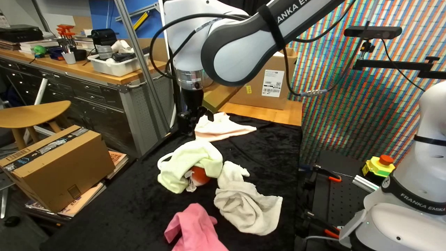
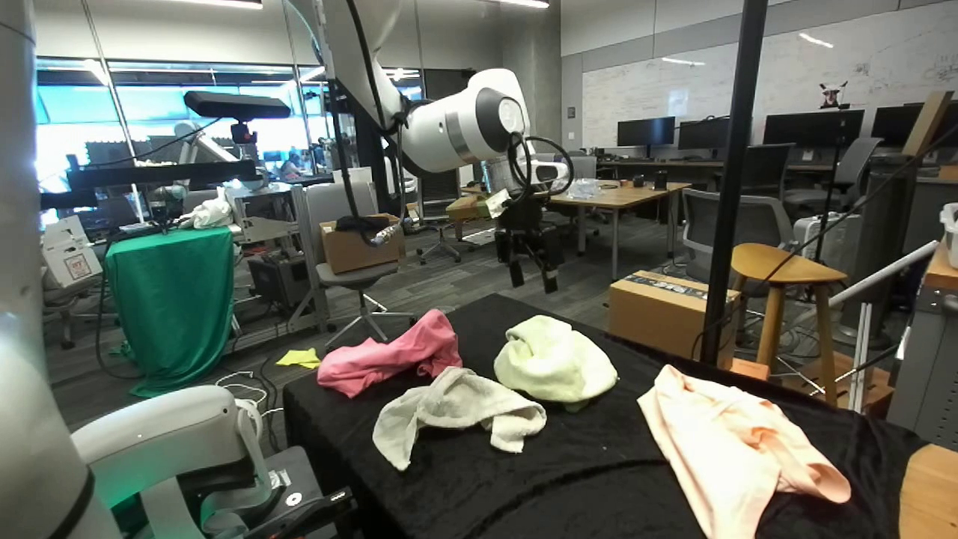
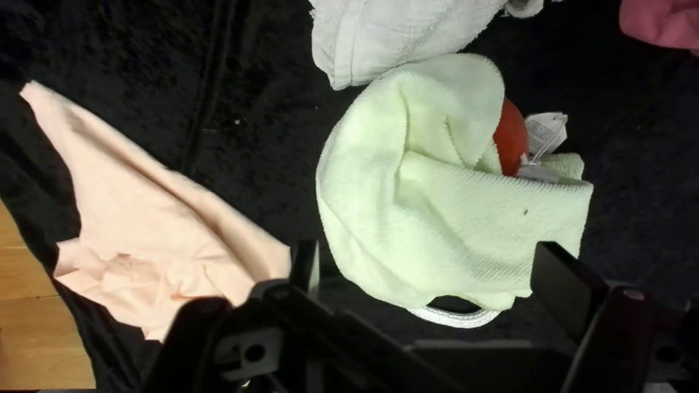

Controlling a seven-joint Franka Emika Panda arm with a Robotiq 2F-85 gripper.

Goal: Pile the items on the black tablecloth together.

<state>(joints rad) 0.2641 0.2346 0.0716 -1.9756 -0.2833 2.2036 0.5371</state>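
So the Panda arm (image 1: 237, 61) reaches out bent, gripper (image 2: 534, 278) pointing down above the black tablecloth (image 1: 271, 153), jaws spread wide, base band (image 1: 418, 201) reads FRANKA EMIKA

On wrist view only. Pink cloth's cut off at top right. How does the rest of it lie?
Observer: In an exterior view the pink cloth lies bunched near an edge of the tablecloth.
Operator: Touching its neighbour?
Observer: No. In an exterior view a strip of black shows between it and the grey cloth.
Operator: Am I touching anything? Can't judge height from here.
Observer: No. In an exterior view the gripper hangs above the tablecloth, its fingertips apart from everything on it.
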